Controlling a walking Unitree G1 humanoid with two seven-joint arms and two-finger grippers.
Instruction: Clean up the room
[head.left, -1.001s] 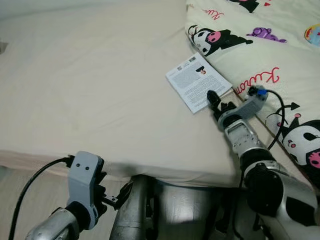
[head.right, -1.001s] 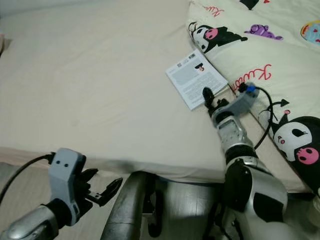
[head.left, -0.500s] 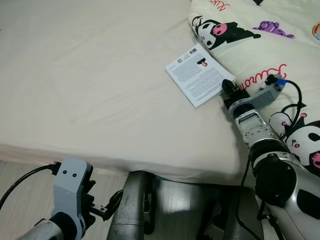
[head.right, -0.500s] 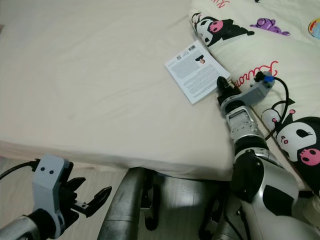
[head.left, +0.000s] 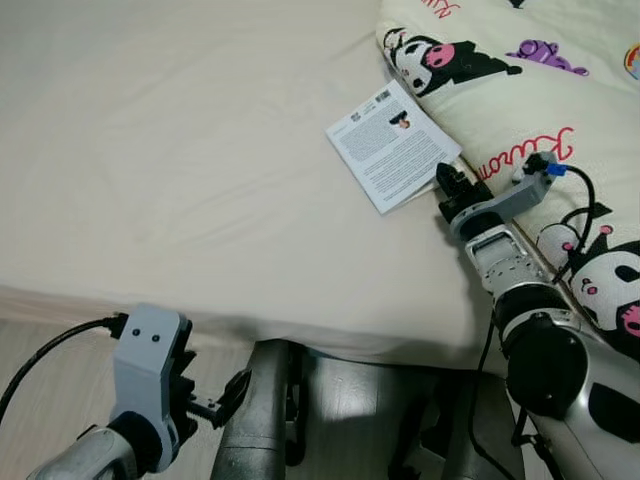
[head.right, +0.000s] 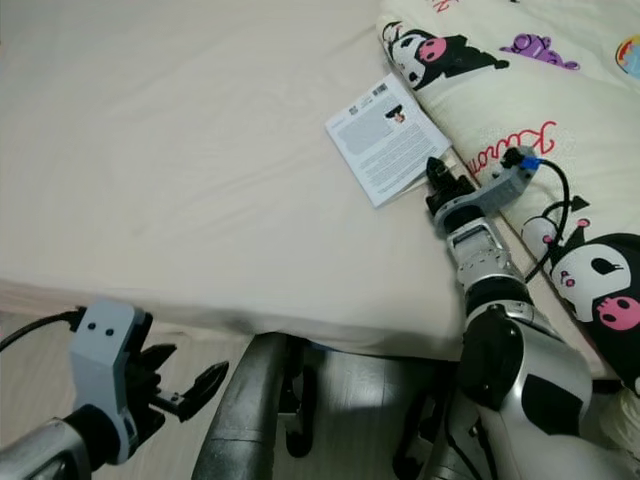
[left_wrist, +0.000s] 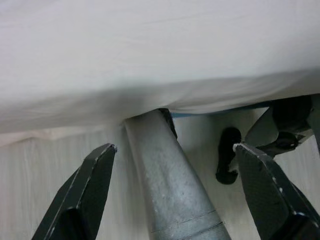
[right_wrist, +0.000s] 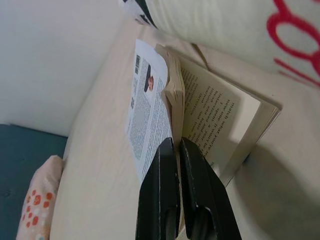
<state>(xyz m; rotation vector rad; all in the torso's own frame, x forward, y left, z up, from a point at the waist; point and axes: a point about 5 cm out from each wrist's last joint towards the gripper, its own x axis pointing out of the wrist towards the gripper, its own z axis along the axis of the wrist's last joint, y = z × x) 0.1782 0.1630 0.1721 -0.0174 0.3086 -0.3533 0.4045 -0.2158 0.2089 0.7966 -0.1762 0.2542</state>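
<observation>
Left hand (head.left: 215, 395): highest and nearest, held in front of the bed's front edge beside the robot's own grey leg (left_wrist: 175, 185); its two black fingers (left_wrist: 82, 192) are spread wide with nothing between them.

Bed (head.left: 180, 180): cream sheet, soft and slightly rumpled; it will give under any downward press.

Right hand (head.left: 447, 182): stretched over the mattress to the near corner of the book; in the right wrist view its fingers (right_wrist: 170, 200) lie pressed together, and some of the book's pages or its cover seem to be caught between them, though I cannot tell for sure.

Book (head.left: 392, 146): a thin paperback lying on the sheet with its back cover up, its far side against the quilt; in the wrist view it is splayed open, with printed pages showing.

Handling: probably light but floppy; cover and pages will bend or tear if lifted by a few leaves. Better to close it and pinch near the spine, across the whole block.

Quilt (head.left: 520, 90): farthest, cream with cartoon prints, bunched along the right of the bed, touching the book.
</observation>
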